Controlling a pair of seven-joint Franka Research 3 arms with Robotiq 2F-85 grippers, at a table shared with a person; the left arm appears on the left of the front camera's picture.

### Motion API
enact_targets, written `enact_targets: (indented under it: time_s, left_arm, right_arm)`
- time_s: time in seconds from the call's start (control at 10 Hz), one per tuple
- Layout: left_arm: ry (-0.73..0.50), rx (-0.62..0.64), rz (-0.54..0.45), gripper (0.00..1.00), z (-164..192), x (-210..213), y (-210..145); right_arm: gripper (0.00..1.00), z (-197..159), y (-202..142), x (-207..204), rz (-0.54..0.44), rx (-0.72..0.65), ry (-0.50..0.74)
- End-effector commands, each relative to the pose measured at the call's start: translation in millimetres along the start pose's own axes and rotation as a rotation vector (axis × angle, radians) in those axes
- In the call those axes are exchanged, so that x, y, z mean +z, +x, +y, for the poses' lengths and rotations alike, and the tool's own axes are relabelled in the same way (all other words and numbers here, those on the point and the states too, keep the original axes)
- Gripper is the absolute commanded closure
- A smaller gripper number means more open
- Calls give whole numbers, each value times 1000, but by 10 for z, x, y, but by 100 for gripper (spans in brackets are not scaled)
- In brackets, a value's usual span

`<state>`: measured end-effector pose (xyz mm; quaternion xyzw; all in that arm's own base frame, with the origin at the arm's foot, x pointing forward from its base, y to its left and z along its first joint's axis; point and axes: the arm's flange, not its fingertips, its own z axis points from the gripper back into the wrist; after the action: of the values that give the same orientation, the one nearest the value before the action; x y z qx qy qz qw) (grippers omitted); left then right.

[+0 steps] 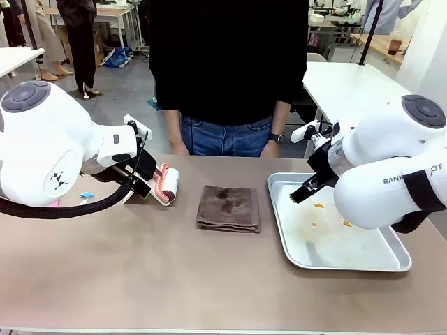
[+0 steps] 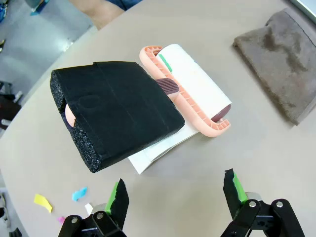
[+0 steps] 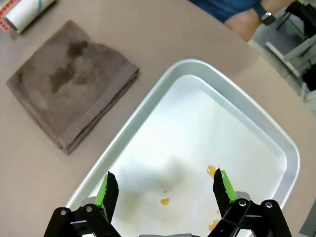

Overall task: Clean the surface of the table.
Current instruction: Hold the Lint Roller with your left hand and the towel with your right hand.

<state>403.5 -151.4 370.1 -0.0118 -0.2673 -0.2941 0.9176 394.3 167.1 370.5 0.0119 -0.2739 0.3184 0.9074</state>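
Standing between robot and person, taupe bench [image 1: 140, 279] carrying silver tray [image 1: 349, 267], folded brown cloth [image 1: 228, 207], lint roller [image 2: 197, 84] with foam-padded handle, likely for easier gripping; left tool [image 2: 176, 186] gaping above roller, right tool [image 3: 165, 180] gaping over tray, both empty; stray paper scraps [image 2: 79, 193].

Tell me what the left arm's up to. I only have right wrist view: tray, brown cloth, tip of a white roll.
Observer: Left gripper is open, poised over the table just short of the black foam handle of a lint roller.
Operator: Anything to clean over there?
Observer: Small coloured paper scraps lie on the table beside that gripper.
Operator: Person reaching in?
Observer: No, both hands are down at the far edge, holding nothing.
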Motion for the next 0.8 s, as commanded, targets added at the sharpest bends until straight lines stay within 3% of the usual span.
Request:
enact_targets:
  time_s: [0.0,0.7]
  left_arm:
    - [0,-1,0,0,-1,0,0]
    - [0,-1,0,0,-1,0,0]
  right_arm:
    - [0,-1,2,1,-1,-1,0]
    - [0,-1,2,1,-1,-1,0]
